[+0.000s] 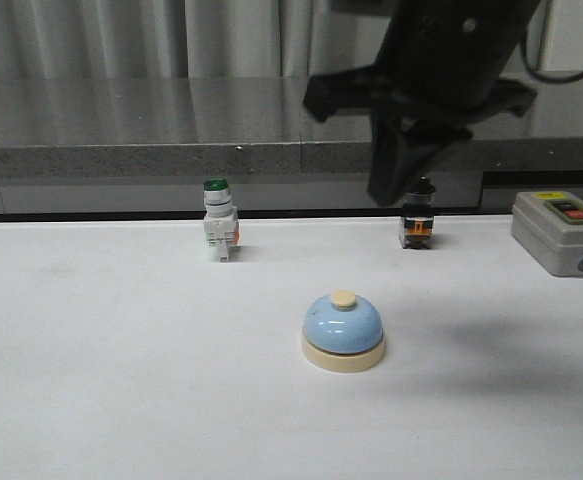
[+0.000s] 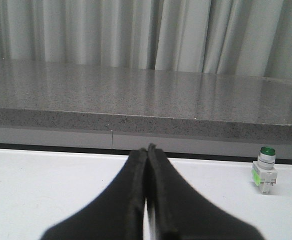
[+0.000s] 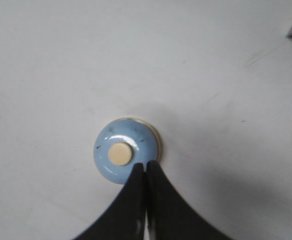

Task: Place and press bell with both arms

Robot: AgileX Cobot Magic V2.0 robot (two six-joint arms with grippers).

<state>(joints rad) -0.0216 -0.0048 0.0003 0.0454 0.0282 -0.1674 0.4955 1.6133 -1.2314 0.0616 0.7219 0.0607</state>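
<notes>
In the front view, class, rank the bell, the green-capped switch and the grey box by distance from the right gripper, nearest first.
1. Bell, under the right gripper.
2. Grey box, far right.
3. Green-capped switch, left.
The last two are close.

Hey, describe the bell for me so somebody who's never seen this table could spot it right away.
On the white table, look nearer the camera than the row of switches along the back edge. The bell sits alone there, roughly centred. It is the only rounded thing: a glossy light-blue dome on a cream base with a cream button on top.
</notes>
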